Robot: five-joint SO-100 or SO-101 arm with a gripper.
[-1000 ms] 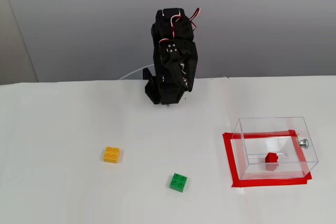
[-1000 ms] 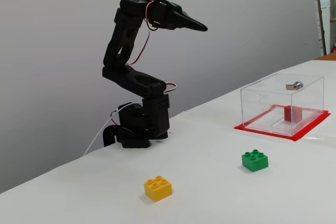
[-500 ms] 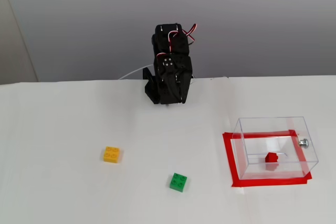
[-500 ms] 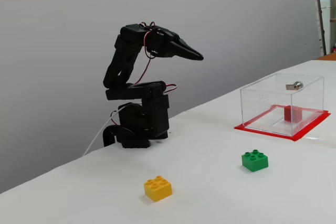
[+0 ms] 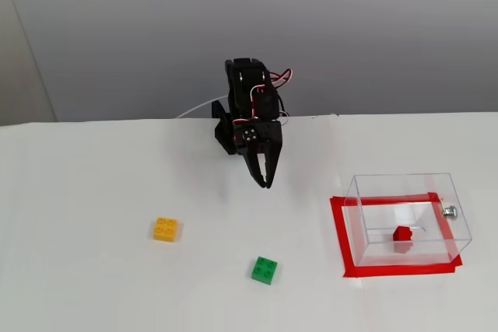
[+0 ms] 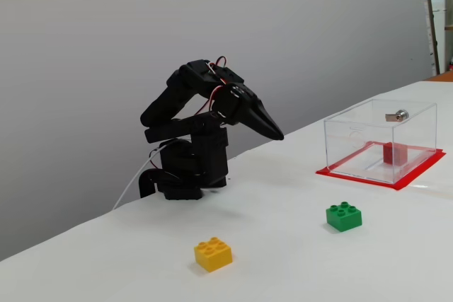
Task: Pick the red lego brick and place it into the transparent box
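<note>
The red lego brick (image 5: 402, 234) (image 6: 391, 152) lies on the floor of the transparent box (image 5: 366, 192) (image 6: 347, 132), which stands inside a red tape frame. Folded low over its base near the table's back edge, my black gripper (image 5: 266, 184) (image 6: 278, 134) is shut with its tip pointing diagonally down toward the table. It holds nothing. It is well clear of the box, to its left in both fixed views.
A yellow brick (image 5: 165, 229) (image 6: 213, 254) and a green brick (image 5: 264, 270) (image 6: 344, 216) lie loose on the white table in front of the arm. A silver knob (image 5: 449, 210) (image 6: 400, 114) sticks out of the box wall.
The arm has folded down from a raised pose. The gripper's tip has moved lower, still pointing diagonally down. The bricks and box have not moved.
</note>
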